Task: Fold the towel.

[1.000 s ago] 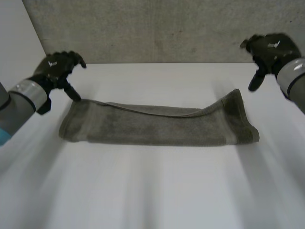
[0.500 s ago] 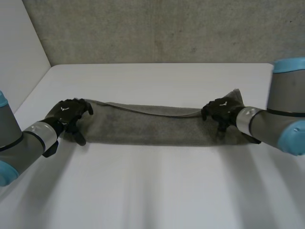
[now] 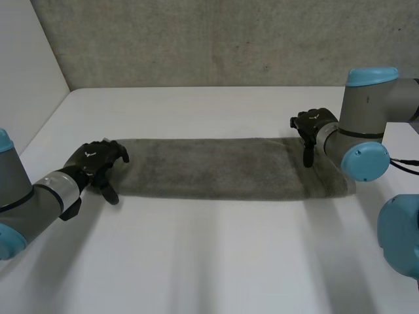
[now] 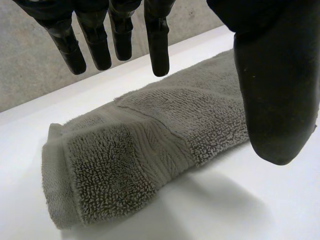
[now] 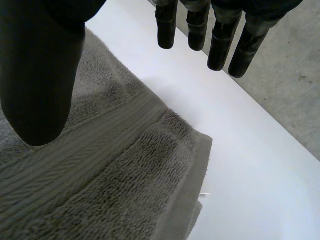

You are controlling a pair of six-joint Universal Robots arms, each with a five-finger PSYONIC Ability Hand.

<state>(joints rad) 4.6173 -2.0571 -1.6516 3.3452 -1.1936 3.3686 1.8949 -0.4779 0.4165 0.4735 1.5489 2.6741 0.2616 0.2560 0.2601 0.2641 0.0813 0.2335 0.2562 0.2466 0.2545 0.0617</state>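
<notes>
Folding state: grey towel (image 3: 216, 167) lies as a doubled strip on the white bench (image 3: 209, 261).
Long axis: side to side.
Left hand (image 3: 98, 160): over the left end, fingers apart, empty.
Right hand (image 3: 313, 124): over the right end's far corner, fingers spread, empty.
Nearness: judged equal, one hand per end.

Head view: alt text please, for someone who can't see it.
A grey towel, folded into a long strip, lies across the white table. The open left hand is at its left end, the open right hand at its right end.
</notes>
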